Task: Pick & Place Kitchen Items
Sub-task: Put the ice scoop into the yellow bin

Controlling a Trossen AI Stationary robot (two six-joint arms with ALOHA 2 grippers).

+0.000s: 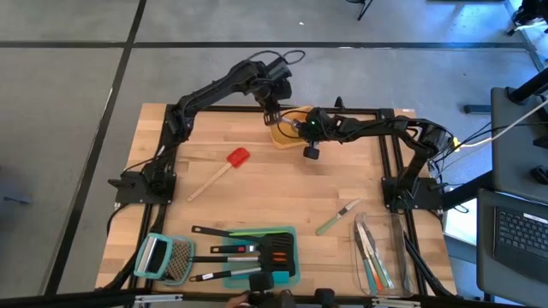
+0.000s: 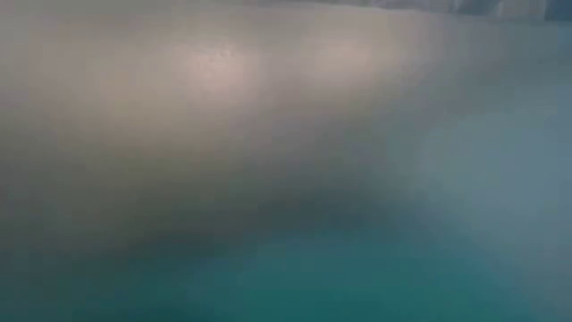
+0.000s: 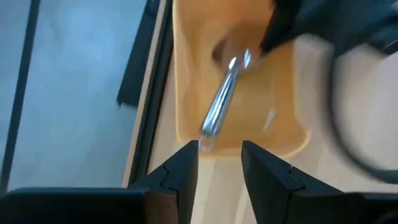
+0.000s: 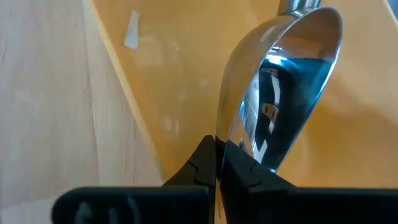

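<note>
- Two arms of mine reach over the wooden table (image 1: 257, 184) and meet at the orange container (image 1: 289, 128) near its far edge.
- My right gripper (image 4: 217, 163) is at that container, its jaws pressed together on the edge of a silver spoon (image 4: 283, 81), whose shiny bowl hangs over the orange floor.
- My left gripper (image 3: 219, 163) hovers just outside the container's rim with its jaws apart, holding nothing; the spoon's slim handle (image 3: 219, 106) points toward the gap between them.
- On the open wood lies a red spatula (image 1: 221, 169) with a pale handle, well apart from the container.
- Nearer the front edge, black turners (image 1: 244, 255) rest across a teal container (image 1: 287, 235), beside the flat grater (image 1: 167, 257).
- Right of those lies a green-handled knife (image 1: 336, 217), with more slim utensils in a clear container (image 1: 381, 252).
- From table height I can make out nothing.
</note>
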